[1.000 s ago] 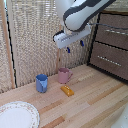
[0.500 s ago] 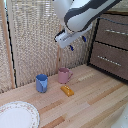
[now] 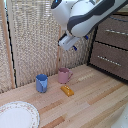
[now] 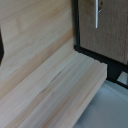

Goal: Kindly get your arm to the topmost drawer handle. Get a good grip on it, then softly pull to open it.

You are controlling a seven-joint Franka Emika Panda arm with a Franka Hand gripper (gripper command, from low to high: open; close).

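Note:
In the exterior view my white arm (image 3: pixel 87 15) reaches in from the top. Its gripper (image 3: pixel 75 44) hangs above the wooden table in front of the woven screen. The blue-tipped fingers (image 3: pixel 75 48) stand apart with nothing between them. The dark brown cabinet is at the exterior view's right. The drawer handle (image 3: pixel 116 31), a thin silver bar, lies on the upper drawer front, well to the right of the gripper and apart from it. The wrist view shows table planks, a dark frame and a pale thin bar (image 4: pixel 96 12); I cannot tell what that bar is.
A blue cup (image 3: pixel 42 82), a pink mug (image 3: pixel 63 75) and a small orange block (image 3: pixel 67 90) stand on the table (image 3: pixel 95 105) below the gripper. A patterned plate (image 3: pixel 17 115) lies at the front left. A lower drawer with its own handle (image 3: pixel 107 59) sits under the upper one.
The gripper has drifted a little toward the exterior view's right, nearer the cabinet. The cups, block and plate have not moved.

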